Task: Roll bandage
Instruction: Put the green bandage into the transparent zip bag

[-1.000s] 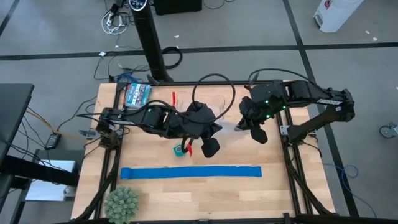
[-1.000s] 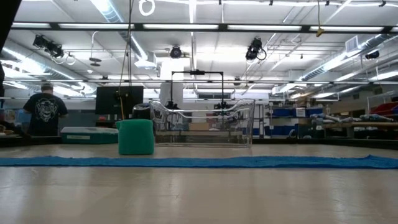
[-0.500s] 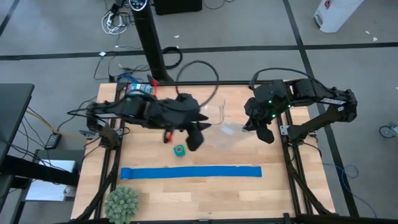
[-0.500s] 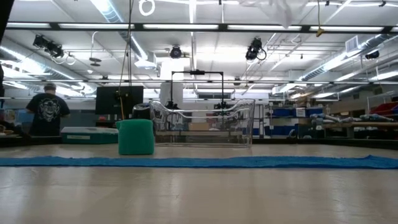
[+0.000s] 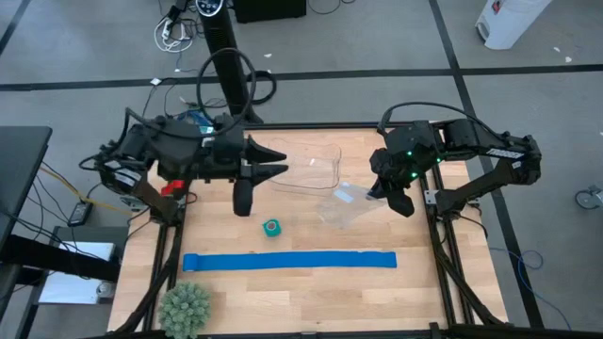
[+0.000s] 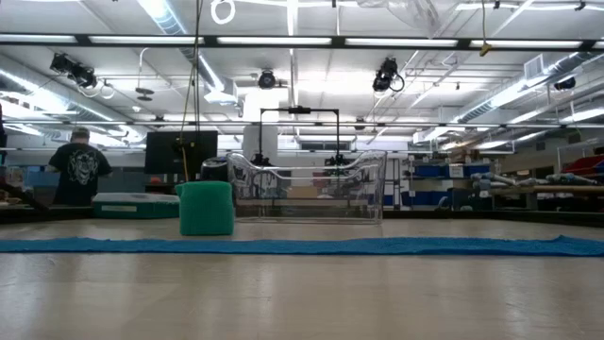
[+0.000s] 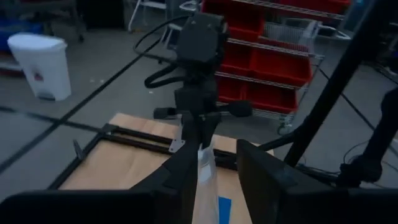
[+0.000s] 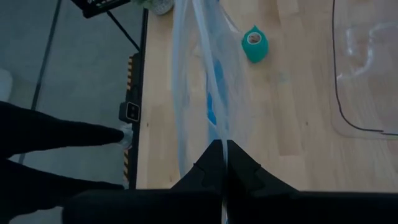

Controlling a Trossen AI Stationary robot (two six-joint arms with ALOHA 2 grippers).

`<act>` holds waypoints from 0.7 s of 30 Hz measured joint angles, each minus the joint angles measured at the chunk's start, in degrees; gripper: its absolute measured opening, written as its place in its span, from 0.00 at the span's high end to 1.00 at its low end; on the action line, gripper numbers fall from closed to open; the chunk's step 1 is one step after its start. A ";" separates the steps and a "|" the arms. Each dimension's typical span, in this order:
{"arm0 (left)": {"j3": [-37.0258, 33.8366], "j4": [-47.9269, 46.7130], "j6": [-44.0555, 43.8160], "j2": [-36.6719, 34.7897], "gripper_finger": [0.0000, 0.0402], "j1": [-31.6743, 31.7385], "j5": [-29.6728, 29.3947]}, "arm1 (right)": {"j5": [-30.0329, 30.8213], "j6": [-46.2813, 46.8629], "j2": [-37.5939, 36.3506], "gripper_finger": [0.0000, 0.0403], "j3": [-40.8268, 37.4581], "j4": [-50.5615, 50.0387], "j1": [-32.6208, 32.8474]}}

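The right end effector (image 5: pixel 397 202) is clamped together on the edge of a thin clear plastic bag (image 5: pixel 341 206), which hangs from it above the wooden worktop (image 5: pixel 415 282), on the far right of the small teal-green rolled bandage (image 5: pixel 271 228). The left end effector (image 5: pixel 275 162) is raised well behind and to the left of that roll, its fingers (image 7: pixel 184 169) standing apart and empty.

The teal-green roll stands on end, already wound, free of both arms, just behind the long royal-blue fabric strip (image 5: pixel 288 261) lying flat across the worktop. A clear plastic tray (image 5: pixel 311 172) lies behind and to the right of the roll.

Judged from here, the dangling bag could sweep the light roll and tip it, or the roll could loosen if its free end is not secured. The blue strip is the task's own piece.

No brand, label or writing can be read.
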 joint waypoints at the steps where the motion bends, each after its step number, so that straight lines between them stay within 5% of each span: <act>1: -0.01 -0.01 0.72 -0.53 0.71 -0.33 0.10 | -0.06 0.30 0.02 1.00 0.00 -0.07 0.00; 12: -3.90 2.15 6.27 -5.20 0.81 -3.95 0.31 | -0.32 3.96 0.04 1.00 0.00 -0.05 -0.04; 16: -13.30 7.46 6.49 -10.15 0.84 -4.25 0.34 | 0.37 5.45 0.07 1.00 0.00 -0.03 -0.04; 21: -33.42 22.96 6.20 -21.47 0.87 -4.22 0.73 | 0.81 6.37 0.07 1.00 0.00 0.79 -0.04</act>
